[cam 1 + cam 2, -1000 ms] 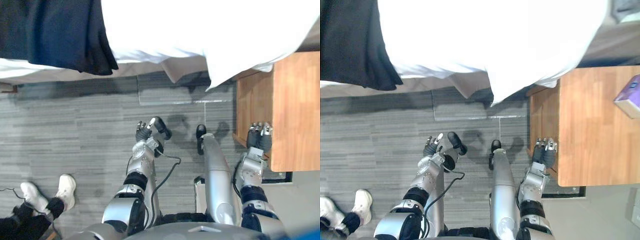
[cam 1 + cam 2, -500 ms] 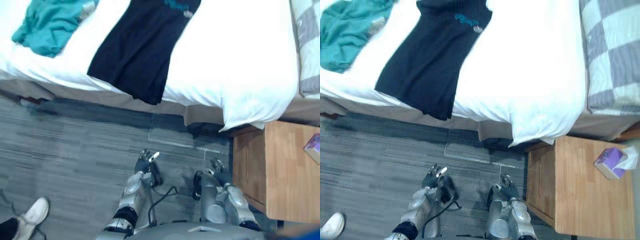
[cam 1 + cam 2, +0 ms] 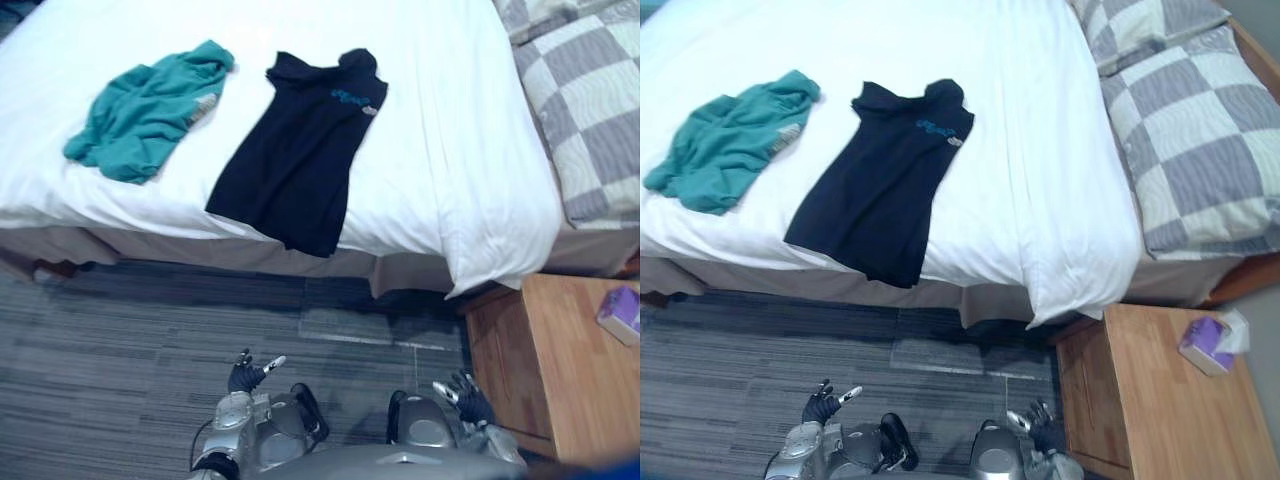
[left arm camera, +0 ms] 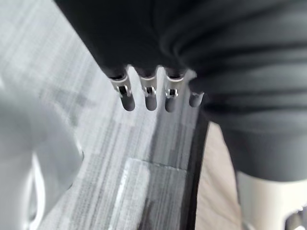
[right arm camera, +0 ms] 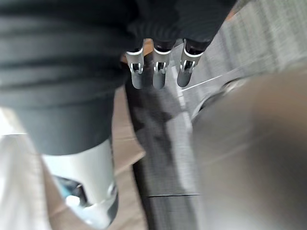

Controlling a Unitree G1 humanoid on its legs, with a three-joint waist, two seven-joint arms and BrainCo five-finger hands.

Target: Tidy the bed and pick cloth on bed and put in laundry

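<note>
Two cloths lie on the white bed [image 3: 450, 150]. A crumpled teal garment [image 3: 145, 110] sits at the left. Beside it a dark navy shirt [image 3: 305, 165] is spread flat, its lower hem hanging over the bed's near edge. Both of my hands are low over the grey floor, well short of the bed. The left hand [image 3: 247, 374] has straight fingers [image 4: 151, 96] and holds nothing. The right hand [image 3: 468, 398] is beside the nightstand, fingers [image 5: 156, 74] also straight and empty.
Grey-and-white checked pillows [image 3: 1200, 140] lie at the bed's right end. A wooden nightstand [image 3: 1160, 410] stands at the right, close to my right arm, with a purple tissue box [image 3: 1208, 343] on it. Grey carpet tiles [image 3: 120, 350] run between me and the bed.
The camera has swung up from the floor to the bed, so both cloths and the pillows now show. My hands sit lower in the picture; the right hand's fingers have straightened.
</note>
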